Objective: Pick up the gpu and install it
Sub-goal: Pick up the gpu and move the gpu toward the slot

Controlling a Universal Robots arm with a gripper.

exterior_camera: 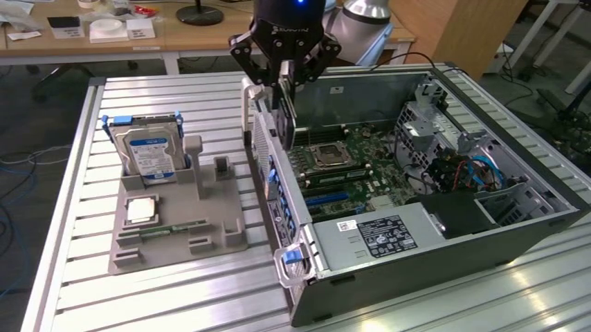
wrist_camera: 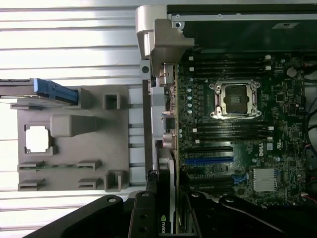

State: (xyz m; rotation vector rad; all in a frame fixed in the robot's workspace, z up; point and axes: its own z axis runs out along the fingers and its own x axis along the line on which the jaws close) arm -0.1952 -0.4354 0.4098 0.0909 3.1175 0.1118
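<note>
My gripper (exterior_camera: pixel 285 75) is shut on the gpu (exterior_camera: pixel 285 114), a thin black card that hangs edge-down from the fingers. It hovers over the rear wall of the open computer case (exterior_camera: pixel 517 228), at the edge nearest the grey fixture. In the wrist view the gpu (wrist_camera: pixel 166 198) appears edge-on between my dark fingers (wrist_camera: pixel 143 218), with a small green logo on it. It lines up with the rear of the case, beside the motherboard (wrist_camera: pixel 237 124) and near the blue expansion slot (wrist_camera: pixel 208 160). The card stands above the board, apart from the slots.
A grey fixture tray (exterior_camera: pixel 217 238) lies on the ribbed metal table at the exterior view's left of the case. It holds a silver hard drive (exterior_camera: pixel 148 155), a processor chip (exterior_camera: pixel 141 209) and a green memory stick (exterior_camera: pixel 176 227). Cables and a drive cage (exterior_camera: pixel 461 166) crowd the case's far side.
</note>
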